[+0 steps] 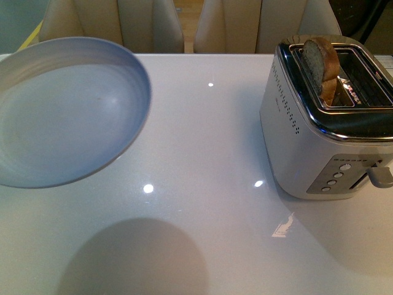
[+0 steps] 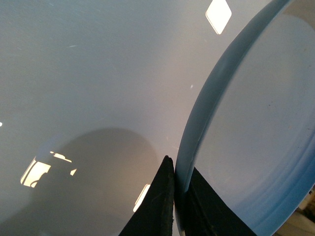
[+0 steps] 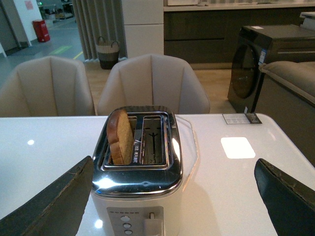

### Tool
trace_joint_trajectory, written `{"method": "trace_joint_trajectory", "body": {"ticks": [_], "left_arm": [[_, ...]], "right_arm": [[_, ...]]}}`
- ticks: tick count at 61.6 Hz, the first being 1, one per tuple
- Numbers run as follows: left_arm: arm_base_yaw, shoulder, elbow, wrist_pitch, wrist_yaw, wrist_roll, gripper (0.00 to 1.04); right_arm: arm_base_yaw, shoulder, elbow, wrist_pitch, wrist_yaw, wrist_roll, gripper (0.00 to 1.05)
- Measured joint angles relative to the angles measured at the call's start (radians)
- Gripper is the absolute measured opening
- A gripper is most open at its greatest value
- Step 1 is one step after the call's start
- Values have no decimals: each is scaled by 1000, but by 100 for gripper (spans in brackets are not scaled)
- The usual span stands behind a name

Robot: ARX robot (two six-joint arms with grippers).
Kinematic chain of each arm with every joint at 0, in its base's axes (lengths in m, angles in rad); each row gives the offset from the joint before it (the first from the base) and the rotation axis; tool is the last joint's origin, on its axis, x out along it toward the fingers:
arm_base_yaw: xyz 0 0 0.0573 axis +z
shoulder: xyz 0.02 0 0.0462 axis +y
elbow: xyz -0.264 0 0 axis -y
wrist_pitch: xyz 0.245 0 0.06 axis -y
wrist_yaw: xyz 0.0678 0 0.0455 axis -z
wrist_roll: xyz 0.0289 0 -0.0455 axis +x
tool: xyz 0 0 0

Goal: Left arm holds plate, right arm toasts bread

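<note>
The pale blue-grey plate (image 1: 64, 110) hangs above the white table at the left and casts a round shadow below it. My left gripper (image 2: 175, 191) is shut on the plate's rim (image 2: 206, 98); its black jaws pinch the edge from both sides. The bread slice (image 1: 320, 58) stands upright in the left slot of the silver toaster (image 1: 307, 141) at the right, its rounded top sticking out. In the right wrist view the bread (image 3: 120, 137) sits in the toaster (image 3: 138, 182) straight ahead. My right gripper (image 3: 174, 196) is open and empty, its jaws wide apart in front of the toaster.
The toaster's lever (image 1: 381, 175) and round buttons (image 1: 338, 175) face the near side; the lever also shows in the right wrist view (image 3: 152, 221). Beige chairs (image 3: 152, 83) stand behind the table's far edge. A small card (image 3: 241, 118) lies on the table's far right.
</note>
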Motion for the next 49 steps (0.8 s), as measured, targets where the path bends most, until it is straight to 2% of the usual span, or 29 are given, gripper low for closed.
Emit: {"method": "trace_joint_trajectory", "body": {"ticks": [18,36,49], "left_arm": [[216,405,-8,294,37,183,3],[243,703,85,447,43,219,3],[244,826,187,449,34,214,3]], "right_arm": [[0,0,0,0,0,0,96],[0,0,0,0,0,0,96],[0,0,0,0,0,0,96]]}}
